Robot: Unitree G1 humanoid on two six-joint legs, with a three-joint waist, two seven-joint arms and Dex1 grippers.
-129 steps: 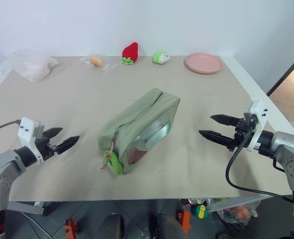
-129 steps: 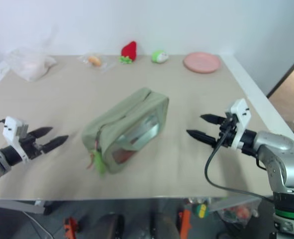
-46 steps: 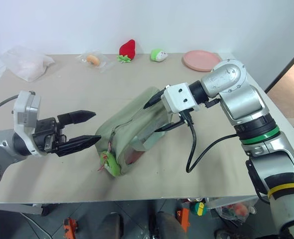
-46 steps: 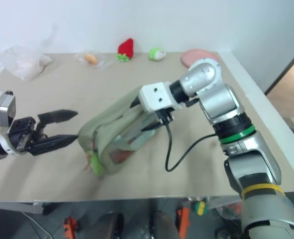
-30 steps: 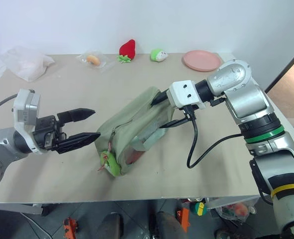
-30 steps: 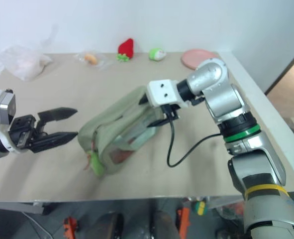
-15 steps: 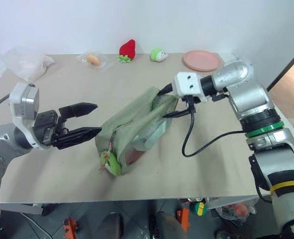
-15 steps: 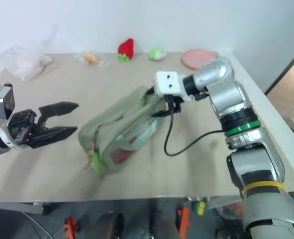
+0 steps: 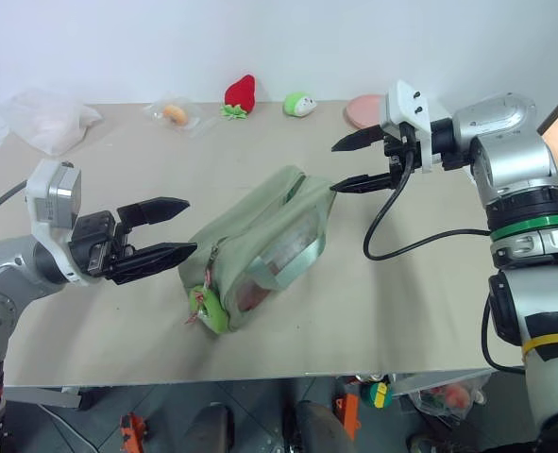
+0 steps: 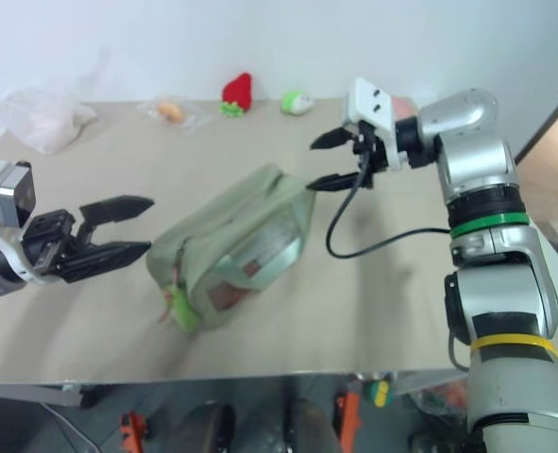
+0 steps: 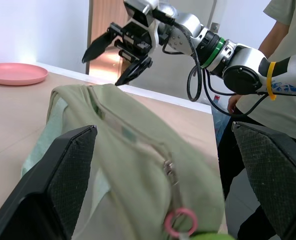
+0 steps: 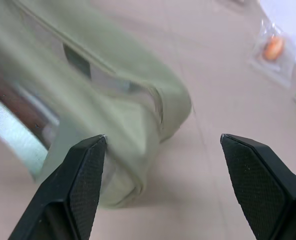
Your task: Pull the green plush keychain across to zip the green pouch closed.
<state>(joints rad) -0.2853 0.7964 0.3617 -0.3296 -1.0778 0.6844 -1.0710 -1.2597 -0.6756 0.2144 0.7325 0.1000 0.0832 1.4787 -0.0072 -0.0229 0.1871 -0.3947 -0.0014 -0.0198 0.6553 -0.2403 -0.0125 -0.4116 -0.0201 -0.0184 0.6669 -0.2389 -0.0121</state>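
Pouch (image 9: pixel 260 247) holds reddish contents behind its window; both end effectors, left (image 9: pixel 170 226) and right (image 9: pixel 346 163), gape empty.

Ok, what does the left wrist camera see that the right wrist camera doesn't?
Left wrist view: the pink plate, the right gripper open near the pouch's far end, a person beside the table, and the pink ring at the zipper. Right wrist view: a clear packet holding something orange. Both: the green pouch lying on the table.
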